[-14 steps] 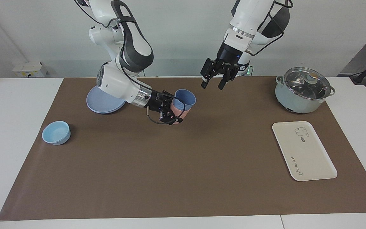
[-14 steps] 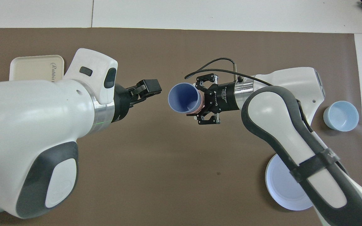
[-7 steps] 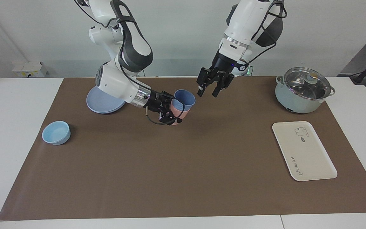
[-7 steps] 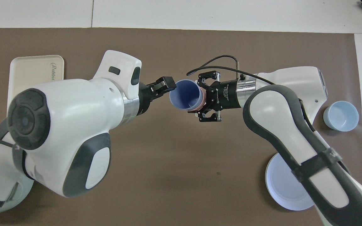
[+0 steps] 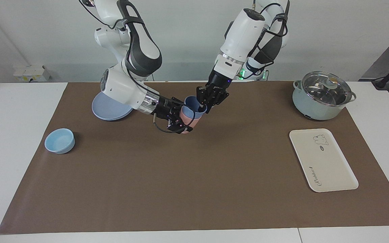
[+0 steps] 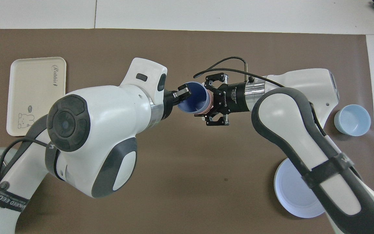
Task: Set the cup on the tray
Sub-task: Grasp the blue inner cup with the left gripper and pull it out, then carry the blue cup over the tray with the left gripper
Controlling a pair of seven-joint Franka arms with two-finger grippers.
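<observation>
So we've got the cup (image 5: 192, 105) tipped over mid-worktop, nested in a pink cup (image 5: 187, 118) that the right pincer (image 5: 179, 118) clamps. Its mouth faces our left pincer (image 5: 205, 100), whose fingers straddle the rim; can't tell if they've closed. The tray (image 5: 323, 160) is well apart.

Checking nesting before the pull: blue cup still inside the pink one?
Yes: the cup sits tilted inside the pink cup, which the right gripper grips.

Left gripper (image 5: 204, 102): now at the rim of the cup (image 5: 192, 103), one finger (image 6: 183, 92) inside the mouth; a second ago it hung apart, above the rim. Left arm: leans lower toward the right gripper (image 5: 181, 118).
</observation>
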